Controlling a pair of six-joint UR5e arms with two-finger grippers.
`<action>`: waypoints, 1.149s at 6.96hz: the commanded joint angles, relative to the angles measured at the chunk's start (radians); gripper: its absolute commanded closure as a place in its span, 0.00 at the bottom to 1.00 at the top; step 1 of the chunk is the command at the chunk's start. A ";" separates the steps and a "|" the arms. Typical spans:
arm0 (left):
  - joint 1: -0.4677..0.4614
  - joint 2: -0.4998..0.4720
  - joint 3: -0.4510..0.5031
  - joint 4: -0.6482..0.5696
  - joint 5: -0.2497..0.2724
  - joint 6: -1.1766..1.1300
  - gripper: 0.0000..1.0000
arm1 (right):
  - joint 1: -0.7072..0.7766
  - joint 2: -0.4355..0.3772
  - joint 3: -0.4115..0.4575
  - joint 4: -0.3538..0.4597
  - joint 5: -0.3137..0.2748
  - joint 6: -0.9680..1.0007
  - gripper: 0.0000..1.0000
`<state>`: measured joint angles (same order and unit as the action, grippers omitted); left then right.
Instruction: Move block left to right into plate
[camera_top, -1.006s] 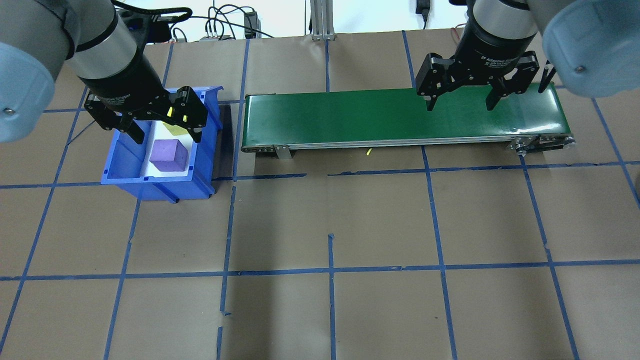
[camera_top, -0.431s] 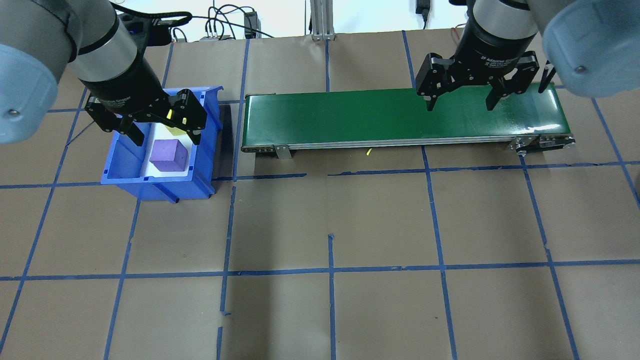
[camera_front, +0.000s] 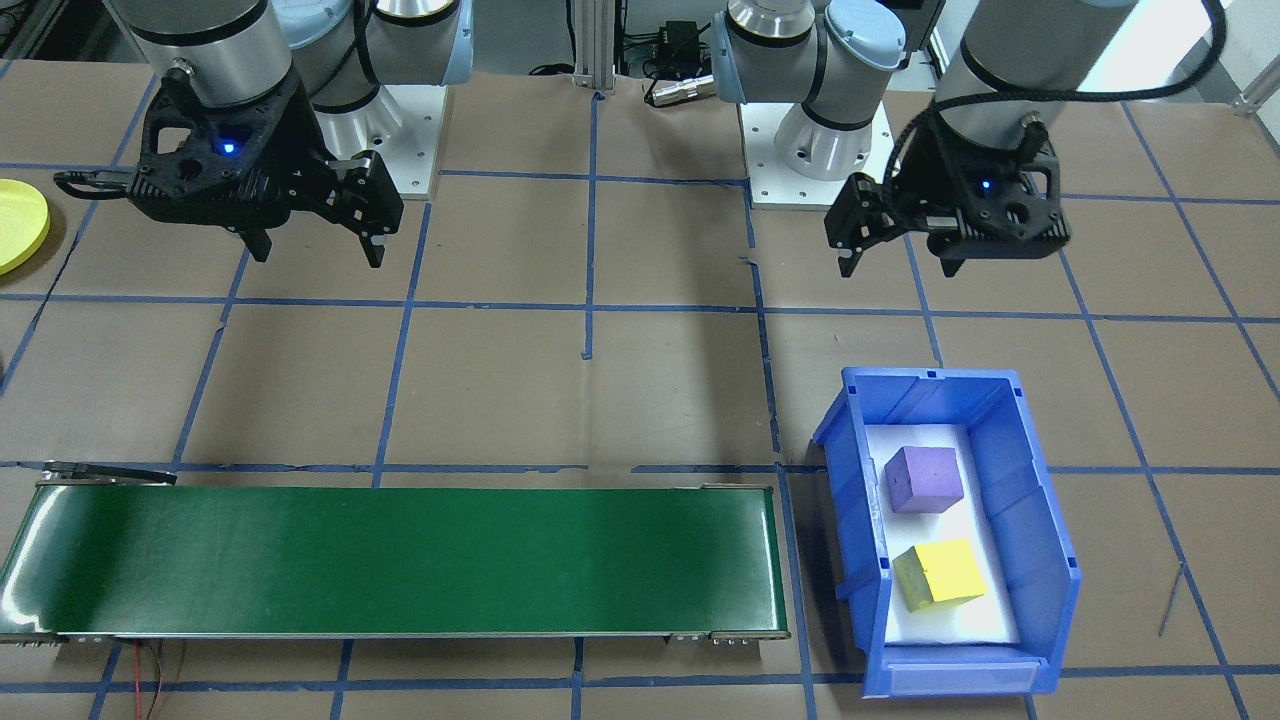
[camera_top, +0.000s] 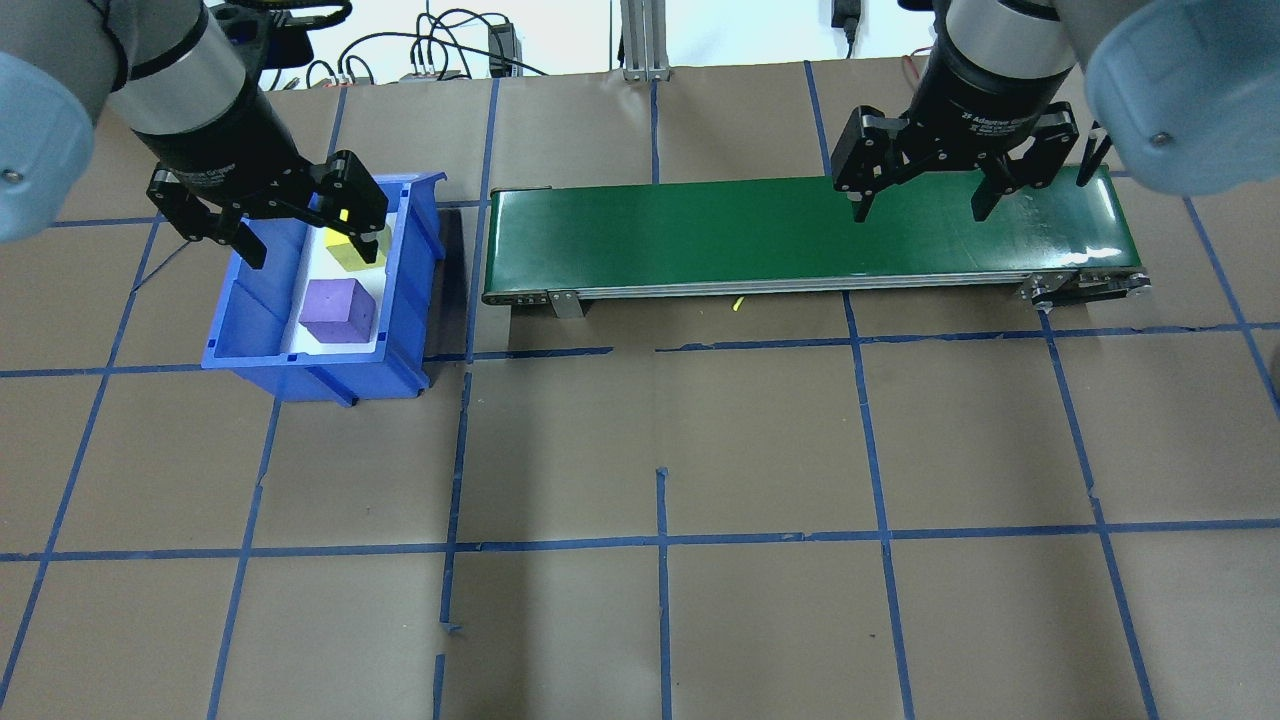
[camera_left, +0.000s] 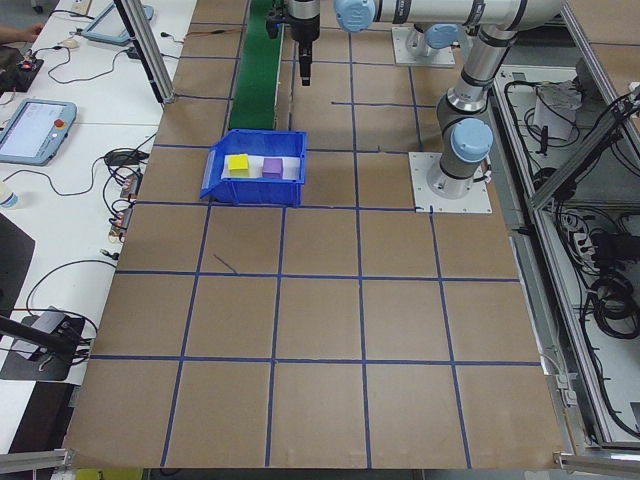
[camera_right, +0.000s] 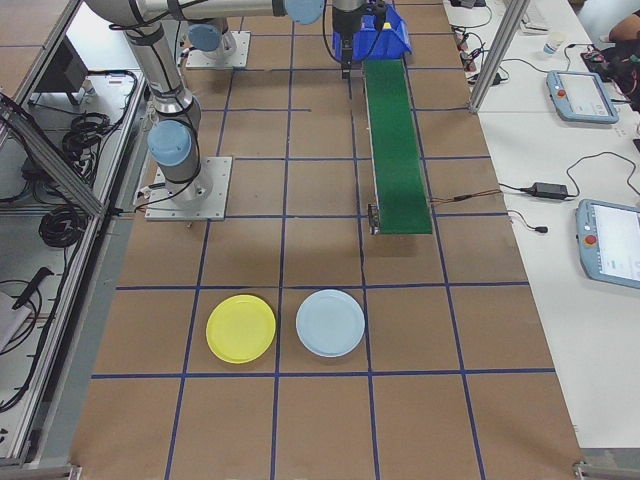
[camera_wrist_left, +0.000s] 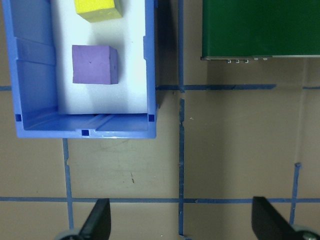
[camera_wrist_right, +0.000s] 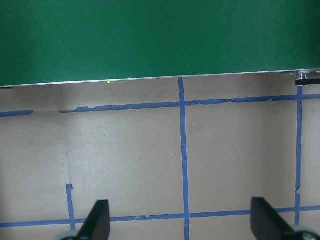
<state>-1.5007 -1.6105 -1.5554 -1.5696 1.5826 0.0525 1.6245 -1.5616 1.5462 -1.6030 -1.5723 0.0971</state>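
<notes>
Two foam blocks were seen inside a blue bin (camera_front: 1040, 545) at the robot's left end of the table: a purple block (camera_front: 924, 479) and a yellow block (camera_front: 938, 575), lying near each other but apart on the white liner. In the front-facing view the purple block was placed nearer the robot and the yellow one farther from it. Neither block was touched by anything.

The left gripper (camera_top: 305, 235) was held above the table on the robot's side of the bin with its fingers spread wide and nothing between them; in the overhead view one fingertip was seen over the bin's left wall and the other over the yellow block. In the left wrist view both fingertips (camera_wrist_left: 98, 221) were seen far apart at the bottom edge, with the bin and both blocks at the upper left.

The right gripper (camera_top: 919, 208) was held over bare table on the robot's side of a long green conveyor belt (camera_top: 700, 240), its fingers likewise spread apart and empty. Only belt and taped brown table surface (camera_top: 660, 450) were shown between its fingertips in the right wrist view.

The yellow plate (camera_right: 241, 328) was lying flat on the table beyond the robot's right end of the belt, well apart from the bin, with a pale blue plate (camera_right: 331, 323) just beside it. Nothing was resting on either plate.
</notes>
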 joint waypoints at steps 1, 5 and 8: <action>0.040 -0.177 0.040 0.159 0.011 0.091 0.00 | 0.000 0.000 0.000 0.000 0.000 0.000 0.00; 0.137 -0.384 0.019 0.402 0.013 0.214 0.00 | 0.000 0.000 0.002 0.000 0.000 0.000 0.00; 0.154 -0.387 -0.052 0.405 0.010 0.230 0.00 | 0.002 0.000 0.002 0.000 0.000 0.000 0.00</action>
<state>-1.3504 -1.9911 -1.5899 -1.1661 1.5951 0.2810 1.6257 -1.5616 1.5477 -1.6030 -1.5723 0.0967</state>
